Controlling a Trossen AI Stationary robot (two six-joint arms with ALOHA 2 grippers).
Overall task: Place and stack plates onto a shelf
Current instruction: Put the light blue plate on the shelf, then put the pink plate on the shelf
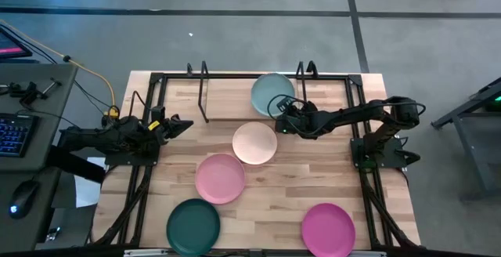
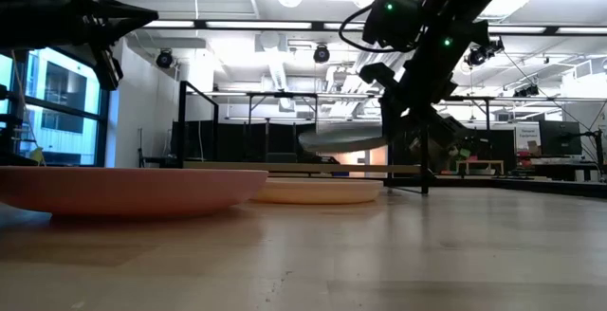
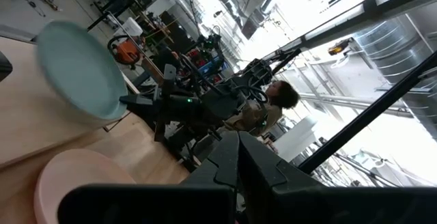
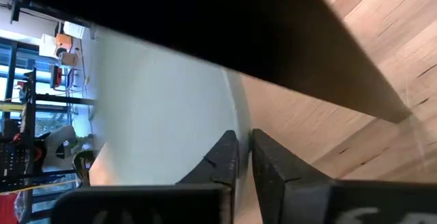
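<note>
My right gripper (image 1: pixel 280 110) is shut on the pale teal plate (image 1: pixel 271 92) at the table's far side, between the upright looped ends (image 1: pixel 205 92) of the black wire shelf (image 1: pixel 305 72). In the low view the teal plate (image 2: pixel 343 138) hangs above the table. The cream plate (image 1: pixel 254 142), light pink plate (image 1: pixel 220 178), dark green plate (image 1: pixel 193 226) and magenta plate (image 1: pixel 329 229) lie flat on the wooden table. My left gripper (image 1: pixel 186 123) is shut and empty at the table's left. My right gripper pinches the teal plate's rim (image 4: pixel 234 118) between its two fingers, on the plate's near-right side. The fingers come at a slant from the table's right. The plate is lifted clear of the table, close to level with a slight tilt.
A larger black tubular frame (image 1: pixel 156 81) runs round the table's edges. A desk with a keyboard (image 1: pixel 14 132) and mouse stands off the table's left. A person (image 3: pixel 273 98) shows in the room beyond.
</note>
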